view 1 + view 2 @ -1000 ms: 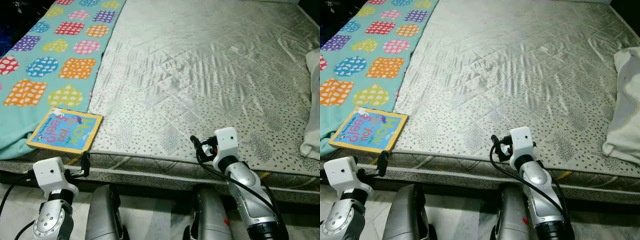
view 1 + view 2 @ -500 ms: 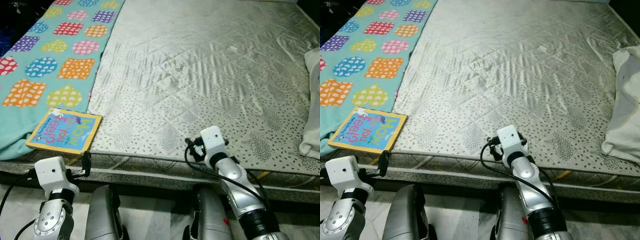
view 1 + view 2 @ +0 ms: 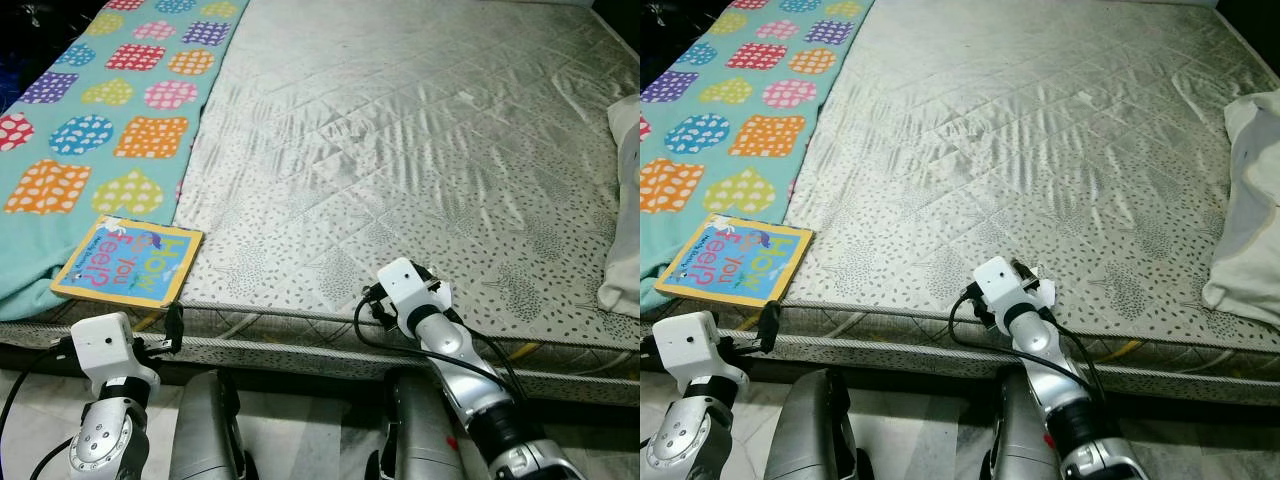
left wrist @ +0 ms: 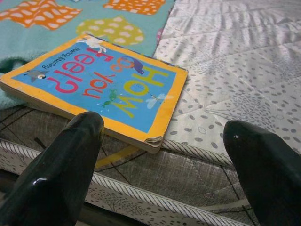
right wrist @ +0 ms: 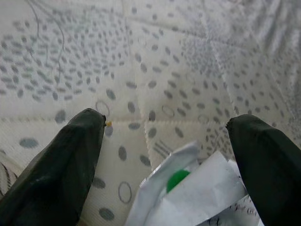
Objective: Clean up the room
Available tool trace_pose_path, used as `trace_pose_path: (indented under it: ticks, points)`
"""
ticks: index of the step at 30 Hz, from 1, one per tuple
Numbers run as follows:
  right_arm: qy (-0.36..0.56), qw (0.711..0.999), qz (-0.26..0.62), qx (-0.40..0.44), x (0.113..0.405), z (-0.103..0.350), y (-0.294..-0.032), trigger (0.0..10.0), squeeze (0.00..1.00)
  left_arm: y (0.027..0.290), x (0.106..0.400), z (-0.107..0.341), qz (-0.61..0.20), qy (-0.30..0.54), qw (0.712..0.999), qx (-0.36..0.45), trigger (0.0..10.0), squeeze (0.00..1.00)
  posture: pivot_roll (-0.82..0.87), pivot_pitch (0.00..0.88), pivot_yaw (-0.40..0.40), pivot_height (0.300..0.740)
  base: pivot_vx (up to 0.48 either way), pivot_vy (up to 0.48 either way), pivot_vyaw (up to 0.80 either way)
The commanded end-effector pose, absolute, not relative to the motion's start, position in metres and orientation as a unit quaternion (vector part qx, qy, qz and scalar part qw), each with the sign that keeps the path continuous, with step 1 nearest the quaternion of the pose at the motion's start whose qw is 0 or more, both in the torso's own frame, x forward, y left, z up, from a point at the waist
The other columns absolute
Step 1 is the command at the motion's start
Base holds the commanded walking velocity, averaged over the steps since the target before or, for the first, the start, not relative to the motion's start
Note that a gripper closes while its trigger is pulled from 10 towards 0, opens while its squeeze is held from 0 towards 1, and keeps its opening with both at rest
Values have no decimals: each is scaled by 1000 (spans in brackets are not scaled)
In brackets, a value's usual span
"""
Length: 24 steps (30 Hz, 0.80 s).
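A board book (image 3: 130, 260) with a blue cover and yellow border lies at the mattress's front left corner, partly on the patterned blanket (image 3: 90, 140). My left gripper (image 4: 164, 128) is open just below and in front of the book's near corner (image 4: 153, 141), not touching it. My right gripper (image 5: 168, 122) is open and points down at the mattress (image 3: 400, 150) near its front edge. A crumpled white wrapper (image 5: 188, 197) with a green spot lies on the mattress between its fingers, loose. The wrapper (image 3: 1040, 291) shows as a small white scrap beside my right wrist.
A white pillow or cloth (image 3: 625, 250) lies at the bed's right edge. The mattress's front edge (image 3: 300, 340) runs across just ahead of my silver legs (image 3: 205, 430). Pale tiled floor lies below.
My right arm has swung left and back towards the mattress's front edge, tipping its gripper down over the wrapper. The left arm and the book have not moved.
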State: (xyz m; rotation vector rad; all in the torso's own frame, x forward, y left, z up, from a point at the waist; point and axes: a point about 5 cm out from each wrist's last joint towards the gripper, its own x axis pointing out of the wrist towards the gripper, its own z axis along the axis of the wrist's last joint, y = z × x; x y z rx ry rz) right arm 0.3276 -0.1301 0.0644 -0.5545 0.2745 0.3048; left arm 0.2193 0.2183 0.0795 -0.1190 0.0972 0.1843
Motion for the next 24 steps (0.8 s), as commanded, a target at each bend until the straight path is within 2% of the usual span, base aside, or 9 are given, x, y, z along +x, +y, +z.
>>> trace_pose_path:
  ticks: [1, 5, 7, 8, 9, 10, 12, 13, 24]
  points:
    - [140, 938, 142, -282, 329, 62, -136, 10000, 0, 220, 218, 78, 99, 53, 992, -56, 10000, 0, -10, 149, -33, 530, 0, 0, 0]
    - [147, 936, 139, -286, 330, 59, -142, 9451, 0, 220, 218, 78, 100, 53, 992, -56, 10000, 0, -11, 148, -35, 530, 0, 0, 0]
    - [153, 935, 133, -292, 331, 56, -147, 4706, 0, 220, 218, 78, 101, 53, 992, -57, 10000, 0, -10, 148, -35, 530, 0, 0, 0]
    - [154, 934, 130, -297, 331, 56, -150, 4941, 0, 220, 218, 78, 100, 53, 992, -57, 10000, 0, -12, 148, -34, 530, 0, 0, 0]
    - [157, 933, 127, -297, 331, 55, -152, 6980, 0, 220, 219, 78, 101, 53, 992, -57, 10000, 0, -12, 148, -34, 530, 0, 0, 0]
    - [158, 934, 126, -296, 332, 55, -153, 7020, 0, 220, 219, 78, 101, 53, 992, -57, 10000, 0, -12, 147, -34, 530, 0, 0, 0]
    - [161, 933, 125, -296, 331, 53, -155, 3765, 0, 220, 219, 78, 100, 53, 992, -57, 10000, 0, -11, 147, -33, 530, 0, 0, 0]
    - [162, 933, 125, -296, 331, 53, -156, 0, 0, 220, 219, 78, 100, 53, 992, -57, 10000, 0, -11, 148, -34, 530, 0, 0, 0]
    - [163, 940, 111, -279, 333, 51, -164, 0, 0, 220, 221, 78, 101, 52, 992, -57, 10000, 0, -14, 142, -33, 530, 0, 0, 0]
